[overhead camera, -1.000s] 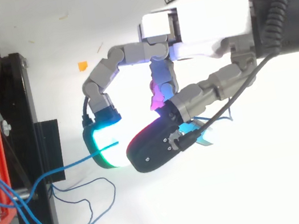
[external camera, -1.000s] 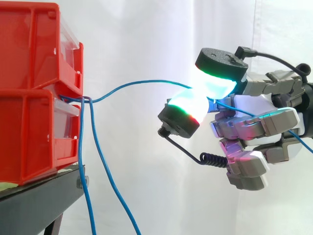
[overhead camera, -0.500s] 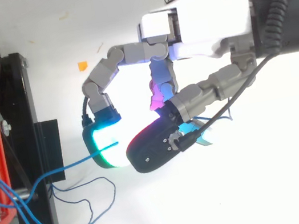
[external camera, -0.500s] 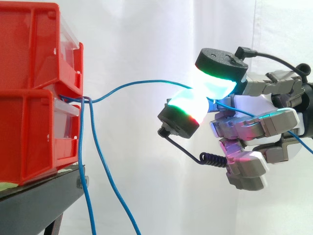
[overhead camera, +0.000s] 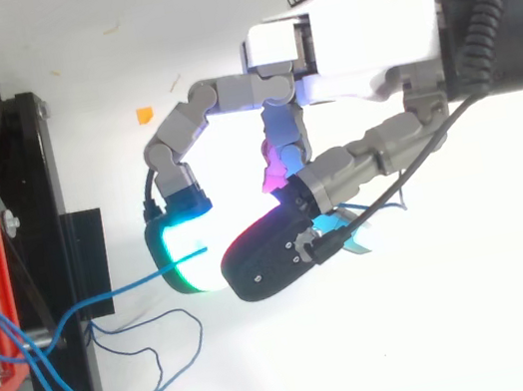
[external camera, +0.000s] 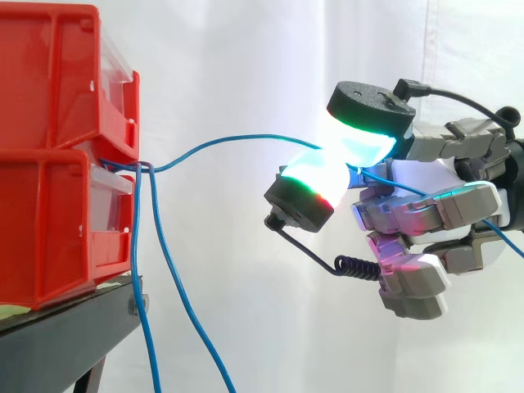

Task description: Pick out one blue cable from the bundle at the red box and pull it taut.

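Thin blue cable [external camera: 237,137], running out from the gap between the stacked red boxes [external camera: 57,90] in a shallow arc, not quite straight, across to the hand [external camera: 417,173]. Pinched there between curled, glowing fingertips [external camera: 315,173]. Other blue strands [external camera: 190,309] drooping past the black stand [external camera: 74,327].
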Tool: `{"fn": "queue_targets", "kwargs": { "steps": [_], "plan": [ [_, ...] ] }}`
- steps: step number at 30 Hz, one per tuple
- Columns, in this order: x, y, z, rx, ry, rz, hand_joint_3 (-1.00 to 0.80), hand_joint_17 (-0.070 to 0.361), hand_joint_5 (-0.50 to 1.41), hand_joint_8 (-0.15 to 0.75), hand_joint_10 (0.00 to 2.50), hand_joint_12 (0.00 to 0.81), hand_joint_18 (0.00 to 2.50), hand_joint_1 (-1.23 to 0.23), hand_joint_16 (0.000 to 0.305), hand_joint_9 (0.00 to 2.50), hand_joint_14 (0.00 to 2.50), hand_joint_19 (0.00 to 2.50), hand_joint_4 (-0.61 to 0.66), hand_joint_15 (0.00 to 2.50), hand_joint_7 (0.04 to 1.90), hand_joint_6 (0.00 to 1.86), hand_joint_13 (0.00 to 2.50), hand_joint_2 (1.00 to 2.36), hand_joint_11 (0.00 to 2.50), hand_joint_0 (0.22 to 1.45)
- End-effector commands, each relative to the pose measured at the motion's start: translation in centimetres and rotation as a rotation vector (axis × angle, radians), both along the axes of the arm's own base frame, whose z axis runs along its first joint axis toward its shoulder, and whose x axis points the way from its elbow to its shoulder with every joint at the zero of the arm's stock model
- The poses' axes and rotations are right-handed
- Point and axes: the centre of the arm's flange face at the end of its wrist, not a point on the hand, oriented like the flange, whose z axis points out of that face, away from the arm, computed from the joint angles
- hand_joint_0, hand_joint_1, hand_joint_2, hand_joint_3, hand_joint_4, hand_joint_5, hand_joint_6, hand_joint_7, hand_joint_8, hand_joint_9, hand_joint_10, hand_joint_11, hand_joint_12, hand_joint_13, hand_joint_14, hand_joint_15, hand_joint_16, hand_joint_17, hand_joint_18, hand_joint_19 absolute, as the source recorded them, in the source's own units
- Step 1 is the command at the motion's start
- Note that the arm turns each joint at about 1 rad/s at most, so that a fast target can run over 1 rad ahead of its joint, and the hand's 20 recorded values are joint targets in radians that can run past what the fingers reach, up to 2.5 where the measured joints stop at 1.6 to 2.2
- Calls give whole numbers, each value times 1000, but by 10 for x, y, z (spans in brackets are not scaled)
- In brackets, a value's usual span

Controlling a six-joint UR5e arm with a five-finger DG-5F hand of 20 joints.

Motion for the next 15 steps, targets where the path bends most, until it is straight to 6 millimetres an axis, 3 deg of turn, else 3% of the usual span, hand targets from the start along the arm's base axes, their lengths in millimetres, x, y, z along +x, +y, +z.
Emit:
{"fn": "queue_targets", "kwargs": {
  "steps": [1,15],
  "plan": [
    [0,0,0,0,0,0,-41,145,-20,225,34,367,1184,-774,65,1751,23,716,-471,616,1241,876,1338,1859,798,477],
    [0,0,0,0,0,0,-35,147,-22,227,33,369,1158,-784,65,1729,24,708,-466,608,1228,875,1302,1820,766,483]
  ]
}}
